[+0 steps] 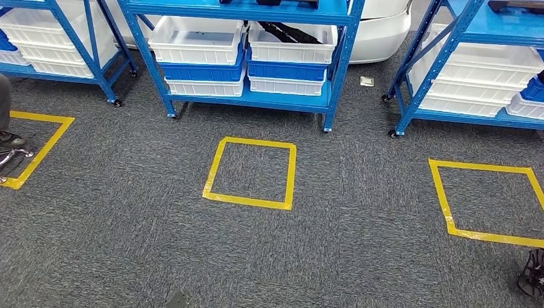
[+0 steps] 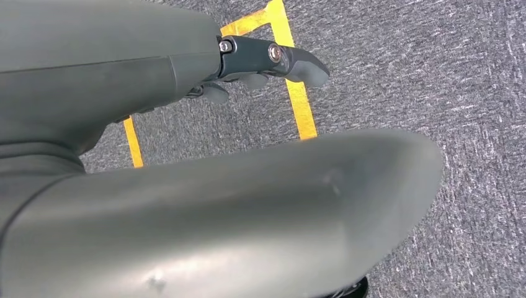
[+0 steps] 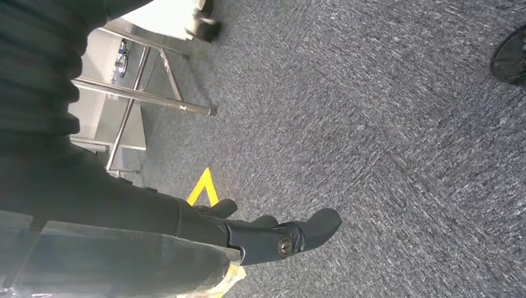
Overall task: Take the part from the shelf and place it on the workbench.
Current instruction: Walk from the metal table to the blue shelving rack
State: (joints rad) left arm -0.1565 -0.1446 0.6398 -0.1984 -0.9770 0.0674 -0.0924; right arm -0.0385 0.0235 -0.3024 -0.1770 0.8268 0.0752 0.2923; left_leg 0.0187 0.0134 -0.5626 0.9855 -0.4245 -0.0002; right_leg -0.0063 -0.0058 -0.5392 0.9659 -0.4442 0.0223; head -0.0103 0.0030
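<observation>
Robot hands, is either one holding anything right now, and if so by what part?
Nothing is held. The left hand and the right hand both hang over the carpet with nothing between their fingers.

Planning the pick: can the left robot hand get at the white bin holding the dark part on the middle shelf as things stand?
Probably not yet. The left robot hand hangs low over the carpet by yellow tape, holding nothing, while the white bin with the dark part sits on the blue shelf beyond the yellow floor square.

Three shelf racks are lined up at the back: the middle rack (image 1: pixel 244 96) is stacked with bins (image 1: pixel 195 38), and a taped square (image 1: pixel 251 173) is laid on the carpet (image 1: pixel 128 244) right before it.
</observation>
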